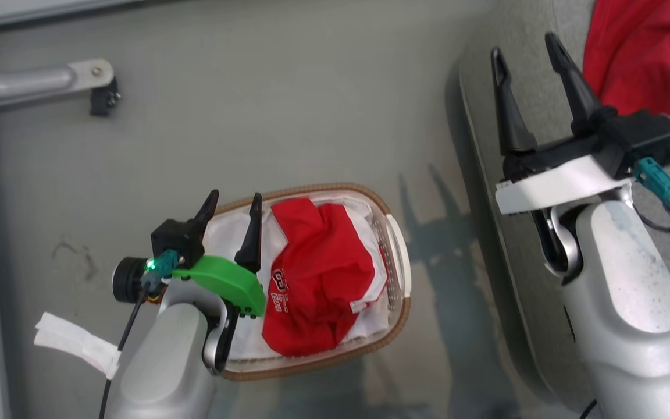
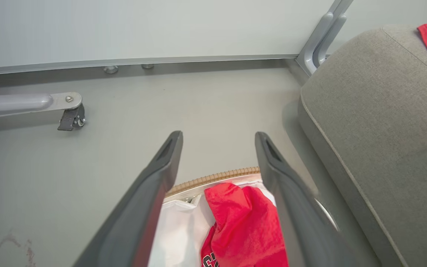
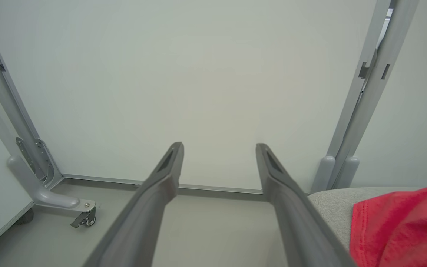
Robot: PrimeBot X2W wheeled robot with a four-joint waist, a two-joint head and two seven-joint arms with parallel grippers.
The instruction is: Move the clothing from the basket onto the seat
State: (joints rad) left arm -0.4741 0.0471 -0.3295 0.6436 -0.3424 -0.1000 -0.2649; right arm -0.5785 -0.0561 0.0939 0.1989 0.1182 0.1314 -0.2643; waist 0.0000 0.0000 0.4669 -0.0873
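left claw (image 1: 235, 195) spread | crumpled red jersey (image 1: 317, 273) | oval woven-rimmed basket (image 1: 396, 244)

The jersey (image 1: 317, 273) in the basket (image 1: 398, 256) is bright red with white block lettering, the liner sheet (image 2: 178, 230) shiny white. The basket is white and perforated with a brown woven rim. The other garment (image 1: 643, 58) is red with white-striped trim, the seat (image 2: 376, 129) plain grey.

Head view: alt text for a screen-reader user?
A red lettered garment lies in a white basket, with the open left gripper above its left side. The open right gripper hangs near the edge of the grey seat, where another red garment lies.
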